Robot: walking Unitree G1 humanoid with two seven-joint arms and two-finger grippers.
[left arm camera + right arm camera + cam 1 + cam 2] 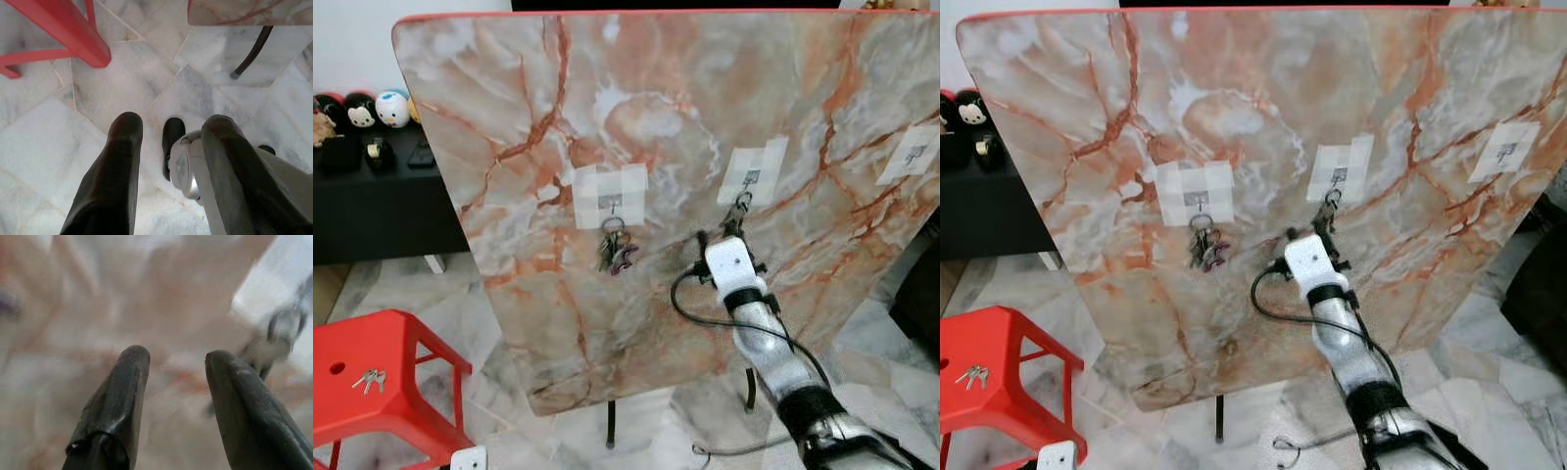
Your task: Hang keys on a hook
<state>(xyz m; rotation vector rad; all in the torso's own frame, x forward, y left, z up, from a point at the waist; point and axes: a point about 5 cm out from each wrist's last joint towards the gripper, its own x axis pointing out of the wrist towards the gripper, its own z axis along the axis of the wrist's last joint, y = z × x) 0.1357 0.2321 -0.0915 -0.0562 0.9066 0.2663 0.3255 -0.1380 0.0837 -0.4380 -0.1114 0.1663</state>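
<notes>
- The right claw is raised against the tilted slab of orange-veined marble, its two black fingers spread apart with nothing between them
- Just above the claw's tips, a bunch of silver keys on a ring hangs from a small hook on a white taped patch; in the right wrist view the ring sits beside one finger, and contact cannot be told through the blur
- To the claw's left, a second bunch of keys with a purple tag hangs from another taped hook
- Far to the claw's right is a third taped hook
- Well below and left, a red plastic stool carries a loose set of silver keys
- The left claw hangs open over the grey marble floor, holding nothing
</notes>
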